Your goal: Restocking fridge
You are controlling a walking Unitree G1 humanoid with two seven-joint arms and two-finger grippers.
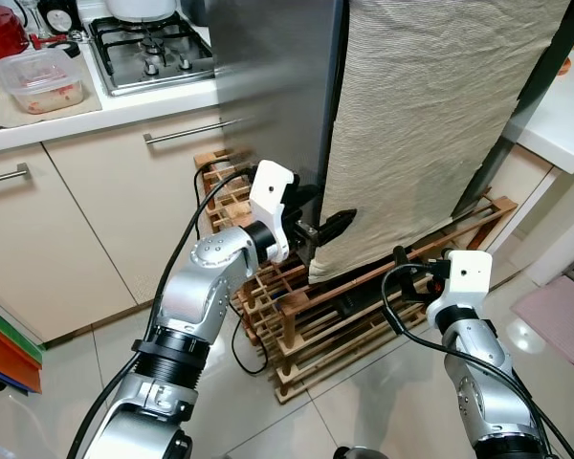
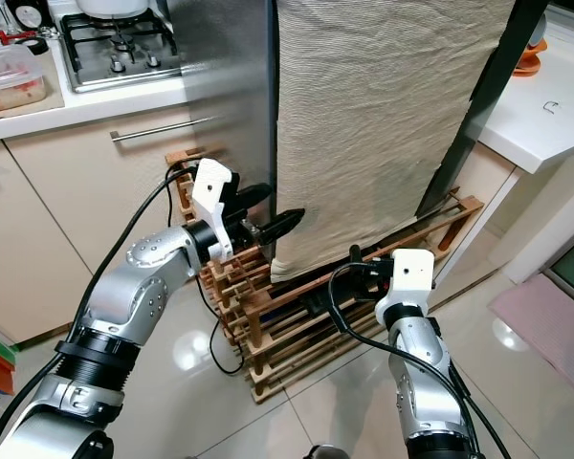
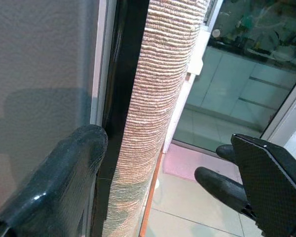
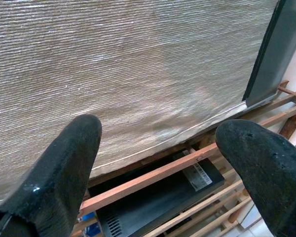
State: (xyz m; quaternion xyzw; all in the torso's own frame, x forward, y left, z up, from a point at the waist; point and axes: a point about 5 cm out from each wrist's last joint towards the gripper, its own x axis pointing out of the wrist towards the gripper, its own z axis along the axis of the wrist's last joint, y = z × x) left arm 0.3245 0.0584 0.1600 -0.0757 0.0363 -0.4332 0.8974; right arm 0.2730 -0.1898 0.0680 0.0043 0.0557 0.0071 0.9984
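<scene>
The fridge (image 1: 268, 86) stands ahead with a grey steel side. A beige ribbed cloth (image 1: 430, 115) hangs down over its door front. My left gripper (image 1: 323, 212) is open at the door's near edge, low down. One of its fingers (image 3: 64, 182) lies along the grey side and the other is out past the cloth-covered edge (image 3: 153, 98). The dark door seam runs between them. My right gripper (image 1: 413, 260) is open near the floor. It points at the cloth's bottom hem (image 4: 153, 148) and holds nothing.
A wooden slatted rack (image 1: 297, 320) lies under the fridge, with a black box (image 4: 158, 207) inside it. A counter with a gas hob (image 1: 148, 48) and a plastic container (image 1: 43, 81) is on the left. A white counter (image 1: 564, 115) and a pink mat (image 1: 560, 316) are on the right.
</scene>
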